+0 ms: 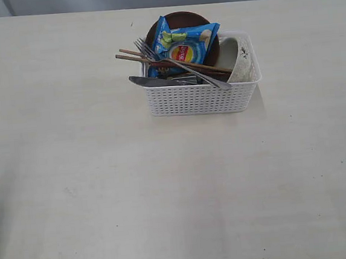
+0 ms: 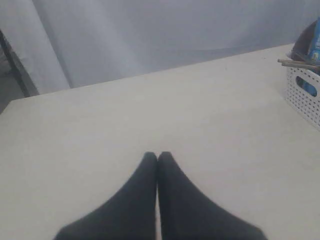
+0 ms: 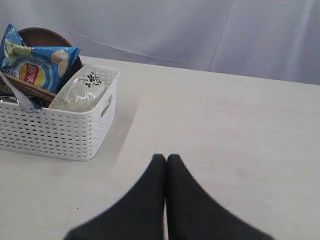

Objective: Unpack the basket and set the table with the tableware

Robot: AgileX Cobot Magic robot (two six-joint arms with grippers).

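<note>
The chip bag (image 1: pixel 182 44) covers most of the plate (image 1: pixel 178 18); contents below the rim are hidden. The white lattice basket (image 1: pixel 201 96) stands on the table (image 1: pixel 105 190), holding fork (image 1: pixel 179 62), chopsticks (image 1: pixel 149 60) and bowl (image 1: pixel 233 54). Left gripper (image 2: pixel 157 156) and right gripper (image 3: pixel 166 157): fingertips pressed together, empty.

I record the table (image 1: pixel 135 187) as a broad, pale cream surface with faint grain. The basket (image 1: pixel 201 96) is white with lattice sides and a smooth rim. It stands upright on the table's far half.

Inside it I note:
- a reddish-brown plate (image 1: pixel 181 17), on edge at the back wall;
- a pale bowl (image 1: pixel 231 51), tilted at the right-hand end in the exterior view;
- brown chopsticks (image 1: pixel 133 59), a steel fork (image 1: pixel 143 46) and a knife (image 1: pixel 147 81), all projecting past the opposite rim.
</note>
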